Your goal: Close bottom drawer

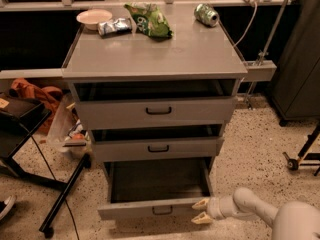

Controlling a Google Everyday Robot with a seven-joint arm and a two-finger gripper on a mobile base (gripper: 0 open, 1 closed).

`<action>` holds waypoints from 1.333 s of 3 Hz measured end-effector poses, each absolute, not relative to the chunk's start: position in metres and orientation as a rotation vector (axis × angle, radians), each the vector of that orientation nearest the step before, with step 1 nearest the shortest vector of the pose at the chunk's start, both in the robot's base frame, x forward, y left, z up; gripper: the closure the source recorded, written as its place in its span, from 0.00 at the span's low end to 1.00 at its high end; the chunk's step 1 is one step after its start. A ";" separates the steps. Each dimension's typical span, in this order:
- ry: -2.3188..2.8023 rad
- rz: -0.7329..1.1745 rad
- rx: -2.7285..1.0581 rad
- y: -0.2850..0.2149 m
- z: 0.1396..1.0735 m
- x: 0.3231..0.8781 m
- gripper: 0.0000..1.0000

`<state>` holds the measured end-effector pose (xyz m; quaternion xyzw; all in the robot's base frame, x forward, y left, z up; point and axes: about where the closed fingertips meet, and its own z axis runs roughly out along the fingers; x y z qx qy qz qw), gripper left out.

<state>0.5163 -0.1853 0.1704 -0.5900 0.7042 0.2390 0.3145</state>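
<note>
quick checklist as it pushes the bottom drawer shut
1. Bottom drawer pulled out and needing the push: ok.
2. Gripper at the right end of the drawer's front panel, fingers open: ok.
3. Gripper touching the panel: cannot tell.
4. Drawer interior with nothing visible sticking up to jam: ok.
5. Push point near the handle: not ok, it sits well to the right, so the drawer may skew.
6. Middle drawer out of the arm's way: ok.
</note>
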 end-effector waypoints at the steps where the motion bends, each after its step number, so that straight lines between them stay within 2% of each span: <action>1: 1.824 0.550 -1.538 -0.154 0.164 0.566 0.00; 3: 1.822 0.553 -1.533 -0.164 0.157 0.577 0.00; 4: 1.843 0.555 -1.485 -0.189 0.142 0.596 0.00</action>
